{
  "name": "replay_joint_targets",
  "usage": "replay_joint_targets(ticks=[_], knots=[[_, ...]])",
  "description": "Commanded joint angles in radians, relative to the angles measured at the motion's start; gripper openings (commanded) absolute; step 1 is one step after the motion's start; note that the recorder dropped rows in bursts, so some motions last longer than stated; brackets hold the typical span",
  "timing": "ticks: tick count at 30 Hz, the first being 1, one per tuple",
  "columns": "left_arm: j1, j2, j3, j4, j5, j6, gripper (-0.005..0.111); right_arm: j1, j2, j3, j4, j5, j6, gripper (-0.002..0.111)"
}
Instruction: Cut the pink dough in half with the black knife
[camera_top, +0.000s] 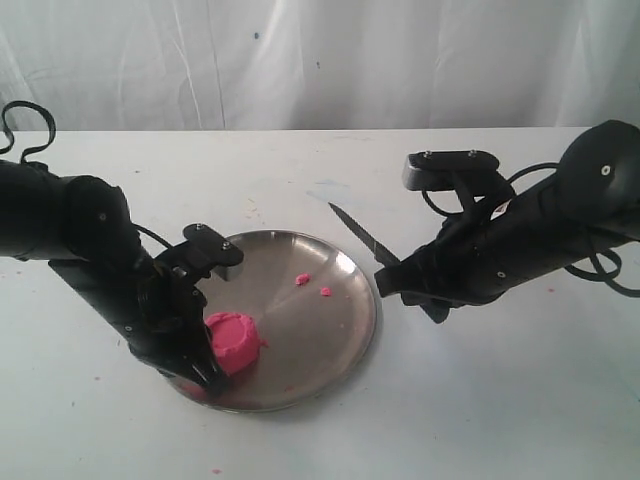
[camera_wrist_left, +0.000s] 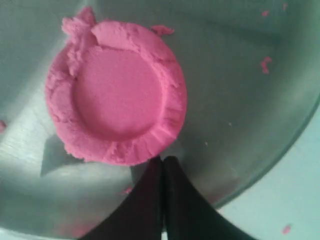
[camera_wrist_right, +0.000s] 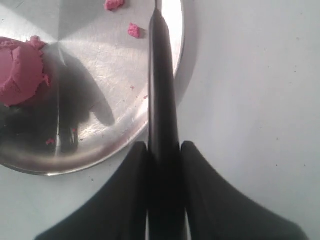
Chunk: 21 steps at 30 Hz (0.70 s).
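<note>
Pressed-together left gripper (camera_wrist_left: 162, 159) tips sit at the edge of the pink dough (camera_wrist_left: 117, 95). Right gripper (camera_wrist_right: 163, 147) pinches the black knife (camera_wrist_right: 161, 75), blade over the steel plate (camera_wrist_right: 100, 125) rim, apart from the uncut dough; next, the edge likely needs centring above the puck. The left wrist view shows its dished top.

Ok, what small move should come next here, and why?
Probably the right claw should carry the slim black knife across the round steel plate to above the pink dough puck: the puck is uncut, and the blade hangs over the plate's opposite edge.
</note>
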Motion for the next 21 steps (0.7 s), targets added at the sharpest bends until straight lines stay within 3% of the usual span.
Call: replay_joint_targets(ticks=[1,11,15,21], knots=[[0.001,0.017,-0.015,-0.008,-0.049,0.003,0.0,0.001,-0.005,-0.017,0.026,0.012,-0.001,0.0],[0.001,0.095,-0.094,-0.008,-0.114,0.003,0.0,0.001,-0.005,-0.017,0.057,0.013,-0.057,0.0],[0.001,0.044,-0.171,0.014,0.034,0.003,0.0,0.001,-0.005,-0.017,0.053,0.013,-0.108,0.0],[0.001,-0.096,-0.278,0.186,0.294,-0.009,0.0,0.001,-0.005,-0.023,0.055,0.051,-0.152,0.0]])
